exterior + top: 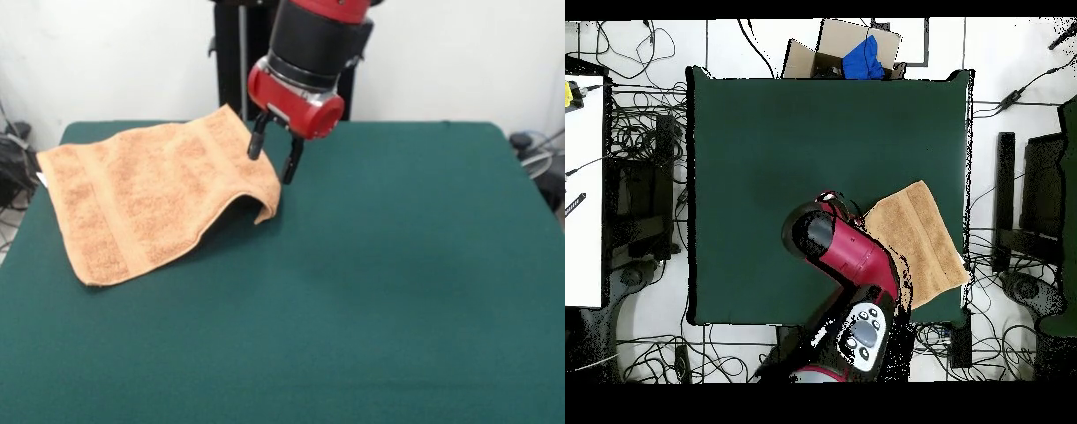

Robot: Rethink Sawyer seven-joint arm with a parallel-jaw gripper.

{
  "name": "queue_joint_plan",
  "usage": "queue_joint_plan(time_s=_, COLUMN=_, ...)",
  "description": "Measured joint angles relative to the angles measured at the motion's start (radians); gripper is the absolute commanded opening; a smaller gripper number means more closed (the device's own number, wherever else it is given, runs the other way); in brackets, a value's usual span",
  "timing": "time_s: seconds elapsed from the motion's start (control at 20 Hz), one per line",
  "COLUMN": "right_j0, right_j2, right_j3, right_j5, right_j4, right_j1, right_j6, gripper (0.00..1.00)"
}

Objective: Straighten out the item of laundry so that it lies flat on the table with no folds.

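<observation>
Towel (146, 199) lies on your bench's (397, 265) far left quarter in the front view, mostly spread. Its right corner humps up off the green cloth and curls under. Your tool (274, 152) hangs just above that raised edge, fingers (256, 141) apart, nothing between them. Overhead, the towel (920, 240) sits beside the red arm (845, 255), one corner reaching the bench edge.
</observation>
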Motion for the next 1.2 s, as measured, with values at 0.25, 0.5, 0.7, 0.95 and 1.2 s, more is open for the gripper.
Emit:
queue_joint_plan(time_s=0.25, right_j0=0.056, right_j2=-0.054, right_j3=-0.028, right_j5=0.02, right_j4=0.068, right_j1=0.071, right_j6=0.038, gripper=1.0)
queue_joint_plan(time_s=0.5, right_j0=0.088, right_j2=-0.098, right_j3=-0.043, right_j5=0.045, right_j4=0.109, right_j1=0.124, right_j6=0.083, gripper=1.0)
queue_joint_plan(time_s=0.7, right_j0=0.093, right_j2=-0.131, right_j3=-0.046, right_j5=0.079, right_j4=0.127, right_j1=0.153, right_j6=0.114, gripper=1.0)
queue_joint_plan(time_s=0.95, right_j0=0.094, right_j2=-0.163, right_j3=-0.046, right_j5=0.116, right_j4=0.136, right_j1=0.168, right_j6=0.134, gripper=1.0)
queue_joint_plan(time_s=1.2, right_j0=0.094, right_j2=-0.211, right_j3=-0.06, right_j5=0.187, right_j4=0.137, right_j1=0.182, right_j6=0.157, gripper=1.0)
